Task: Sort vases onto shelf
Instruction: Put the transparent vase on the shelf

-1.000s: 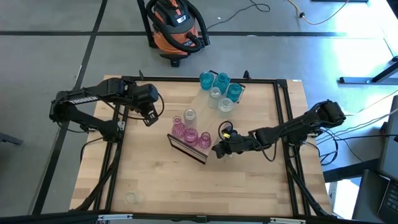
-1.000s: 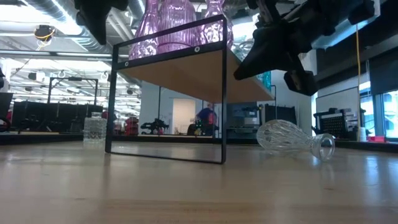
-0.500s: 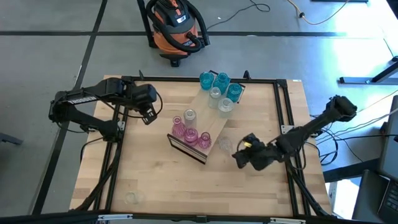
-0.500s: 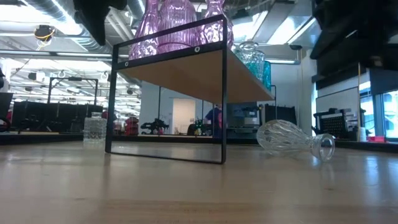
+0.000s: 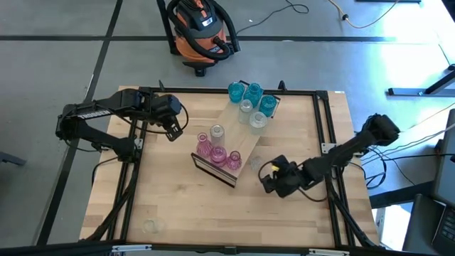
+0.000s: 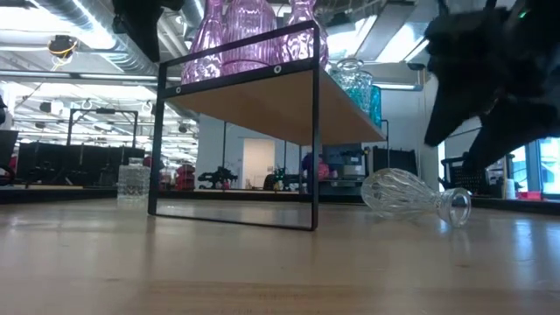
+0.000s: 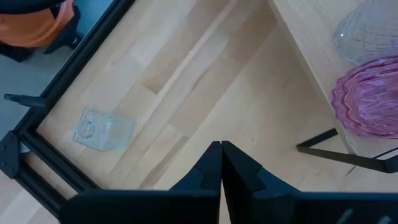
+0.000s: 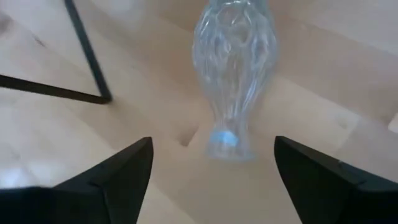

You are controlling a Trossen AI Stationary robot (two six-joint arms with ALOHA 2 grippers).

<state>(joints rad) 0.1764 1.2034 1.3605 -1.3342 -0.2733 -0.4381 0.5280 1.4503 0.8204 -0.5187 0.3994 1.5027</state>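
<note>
Nearby, right gripper (image 8: 208, 165) fingers apart before a toppled clear vase (image 8: 232, 74) beside the shelf (image 5: 231, 146).

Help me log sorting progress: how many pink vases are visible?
3, all on the shelf at its dark-edged end: left pink vase, middle pink vase, right pink vase. None looks hidden.

Grey floor, dark seams; orange vacuum (image 5: 200, 28) beyond table; cables (image 5: 284, 11) trailing; ceiling lights bright.
</note>
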